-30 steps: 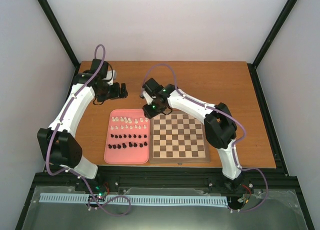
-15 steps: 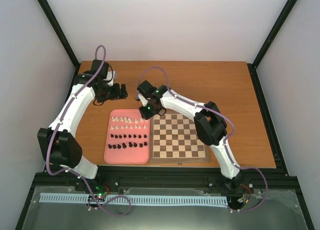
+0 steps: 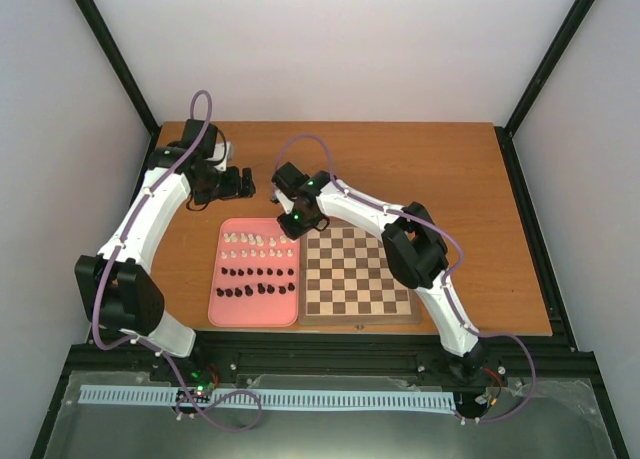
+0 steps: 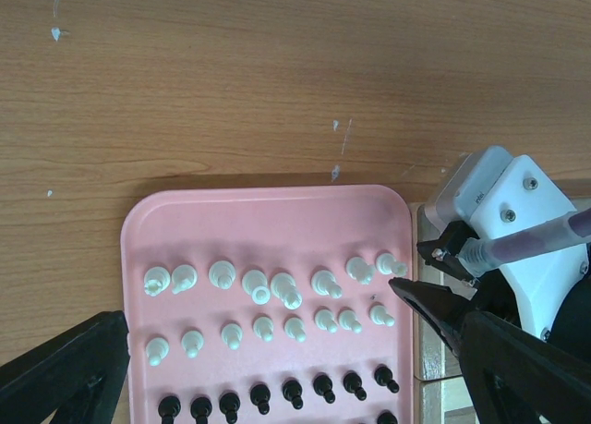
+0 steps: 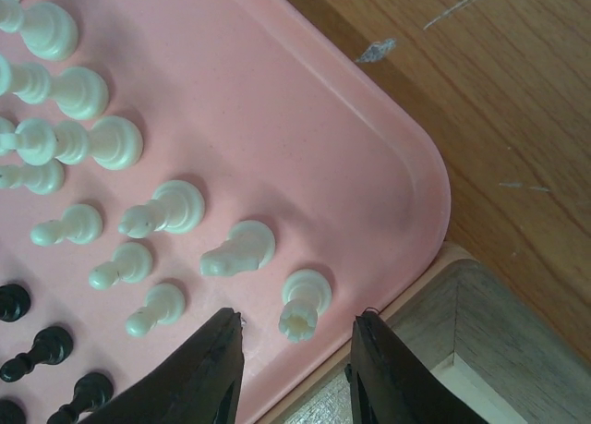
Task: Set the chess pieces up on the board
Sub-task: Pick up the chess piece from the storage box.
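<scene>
Right fingers [image 5: 208, 373] are held apart, straddling a white rook [image 5: 306, 293] with a gap visible on each side. Nothing is pinched yet. Left fingers [image 4: 65, 369] are spread wide above the worktop [image 3: 450, 179], beyond the far edge of the pink tray [image 5: 420, 165], and hold nothing.

All chess pieces [image 4: 277, 336] are seen on the tray, white rows far and black rows near. The board [image 3: 358, 274] lies just beside the tray with no piece on it.

Risks, as judged from here:
- The rook sits in the tray corner, close to the rim. The outer finger could be caught on the rim or the board edge, and the tray would be shoved.
- A white piece [image 5: 238, 248] stands just beside the rook and could be clipped by the inner finger and toppled.
- If the rook is pinched high or off-centre, it could be tilted or squirted out.
</scene>
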Motion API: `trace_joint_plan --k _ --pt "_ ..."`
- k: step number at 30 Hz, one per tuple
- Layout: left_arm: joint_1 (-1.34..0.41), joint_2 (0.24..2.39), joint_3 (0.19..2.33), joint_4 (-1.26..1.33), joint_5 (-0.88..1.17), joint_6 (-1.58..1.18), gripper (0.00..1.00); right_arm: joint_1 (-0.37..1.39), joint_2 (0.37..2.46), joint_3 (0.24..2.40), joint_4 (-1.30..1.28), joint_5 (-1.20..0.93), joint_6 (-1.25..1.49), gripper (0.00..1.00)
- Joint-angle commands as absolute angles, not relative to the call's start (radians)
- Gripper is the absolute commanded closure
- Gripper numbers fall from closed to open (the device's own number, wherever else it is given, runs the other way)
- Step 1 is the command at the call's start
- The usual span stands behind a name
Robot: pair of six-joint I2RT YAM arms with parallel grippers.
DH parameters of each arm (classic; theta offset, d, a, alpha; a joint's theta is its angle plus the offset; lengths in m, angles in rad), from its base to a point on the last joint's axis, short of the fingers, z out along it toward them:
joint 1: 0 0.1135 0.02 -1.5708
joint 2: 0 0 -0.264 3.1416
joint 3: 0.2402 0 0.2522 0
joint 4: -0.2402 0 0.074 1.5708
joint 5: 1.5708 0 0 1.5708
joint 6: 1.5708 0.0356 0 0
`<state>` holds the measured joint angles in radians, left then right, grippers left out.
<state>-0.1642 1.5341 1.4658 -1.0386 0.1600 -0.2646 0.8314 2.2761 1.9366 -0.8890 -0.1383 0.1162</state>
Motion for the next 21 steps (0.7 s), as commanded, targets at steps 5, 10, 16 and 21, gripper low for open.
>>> trace_joint_plan --k 5,10,16,21 --pt "-0.166 1.516 1.462 -1.022 0.153 -0.247 0.00 0.841 2.310 1.962 -0.920 -0.123 0.105 0.66" --pt "-0.165 1.521 1.467 -1.023 0.155 -0.248 0.00 0.841 2.319 1.966 -0.927 -0.120 0.101 0.66" --pt "-0.165 1.526 1.470 -1.023 0.160 -0.248 0.00 0.841 2.325 1.976 -0.928 -0.118 0.100 0.66" --pt "-0.165 1.525 1.467 -1.025 0.156 -0.249 0.00 0.841 2.341 1.997 -0.939 -0.115 0.098 0.71"
